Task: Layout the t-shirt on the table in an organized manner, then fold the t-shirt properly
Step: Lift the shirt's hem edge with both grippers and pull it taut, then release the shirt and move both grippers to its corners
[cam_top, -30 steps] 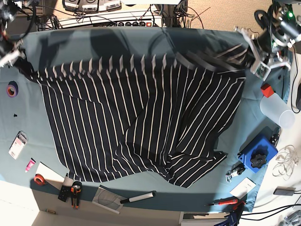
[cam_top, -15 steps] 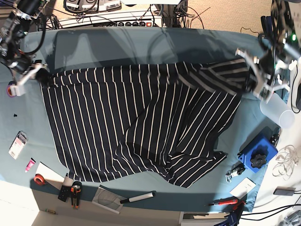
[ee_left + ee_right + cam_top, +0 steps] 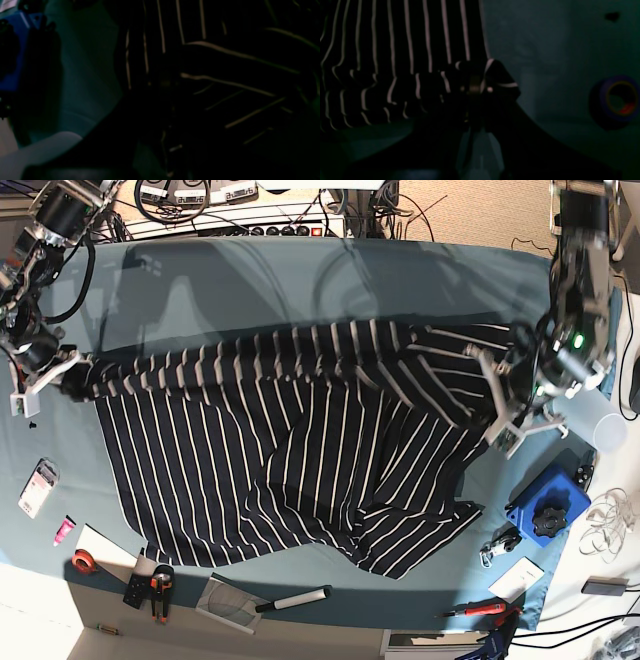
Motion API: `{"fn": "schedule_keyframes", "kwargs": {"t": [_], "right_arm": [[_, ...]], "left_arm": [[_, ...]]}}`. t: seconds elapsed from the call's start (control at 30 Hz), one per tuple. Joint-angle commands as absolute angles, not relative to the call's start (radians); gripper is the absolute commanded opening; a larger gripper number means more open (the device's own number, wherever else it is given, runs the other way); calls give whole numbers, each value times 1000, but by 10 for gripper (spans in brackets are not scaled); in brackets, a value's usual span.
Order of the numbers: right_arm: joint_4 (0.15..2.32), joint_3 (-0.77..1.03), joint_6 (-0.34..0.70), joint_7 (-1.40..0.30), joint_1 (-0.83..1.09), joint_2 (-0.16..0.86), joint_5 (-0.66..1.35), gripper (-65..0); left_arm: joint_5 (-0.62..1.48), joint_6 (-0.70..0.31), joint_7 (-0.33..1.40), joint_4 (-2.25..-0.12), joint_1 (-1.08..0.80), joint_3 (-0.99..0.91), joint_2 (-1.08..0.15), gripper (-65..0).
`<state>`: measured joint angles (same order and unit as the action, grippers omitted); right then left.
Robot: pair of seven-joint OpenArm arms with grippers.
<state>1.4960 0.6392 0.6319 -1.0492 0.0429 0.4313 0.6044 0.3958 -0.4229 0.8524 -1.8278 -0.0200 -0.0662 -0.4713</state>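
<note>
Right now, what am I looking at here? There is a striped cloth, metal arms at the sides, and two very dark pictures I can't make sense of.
It is a robot with two arms. The bright picture looks down from above. The two dark ones come from cameras on the wrists, close to the cloth. The cloth is a dark t-shirt with thin white stripes, on a table with a teal cover. The left gripper and the right gripper each have their fingers shut on one end of the t-shirt's far edge, which is bunched between them. Near the edges lie small things: a roll of purple tape, a blue block, a marker.
</note>
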Motion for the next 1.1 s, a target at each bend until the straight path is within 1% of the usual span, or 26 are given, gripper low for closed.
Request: {"fn": "schedule_keyframes", "kwargs": {"t": [0.0,0.23,0.27,0.3,0.33,0.37,0.4,0.43,0.47,0.6,0.8,0.93,1.07], "right_arm": [[1510,647,630,-1018,25,457,612,-650],[1510,647,632,-1041,25,457,612,-650],[1510,647,632,-1044,25,457,612,-650],[1510,647,633,-1044,25,457,613,-650],[1510,647,633,-1037,25,458,613,-588],[1510,647,633,-1025,24,458,614,-526],[1510,647,633,-1011,24,458,622,-474],[1510,647,633,-998,22,458,625,-441],[1510,647,633,-994,18,458,624,-429],[1510,647,632,-996,-24,460,624,-429],[1510,647,631,-987,-110,460,624,-429],[1510,647,631,-960,-165,459,624,-429],[1510,647,631,-1025,-208,460,628,-429]], "left_arm": [[403,-419,829,-1829,8,-65,-485,-650],[403,-419,800,-1806,31,-55,-485,-650],[403,-419,791,-1806,31,-55,-485,-619],[403,-419,783,-1806,31,-55,-485,-546],[403,-415,776,-1806,33,-55,-485,-475],[403,-401,774,-1806,34,-56,-485,-418],[403,-382,765,-1806,33,-56,-485,-381],[403,-360,760,-1806,33,-56,-485,-363],[403,-335,761,-1806,34,-56,-485,-360],[390,-245,762,-1806,34,-56,-485,-360],[332,-175,798,-1808,34,-56,-485,-360],[332,-176,830,-1819,34,-56,-485,-360],[332,-176,881,-1854,33,-56,-485,-360]]}}
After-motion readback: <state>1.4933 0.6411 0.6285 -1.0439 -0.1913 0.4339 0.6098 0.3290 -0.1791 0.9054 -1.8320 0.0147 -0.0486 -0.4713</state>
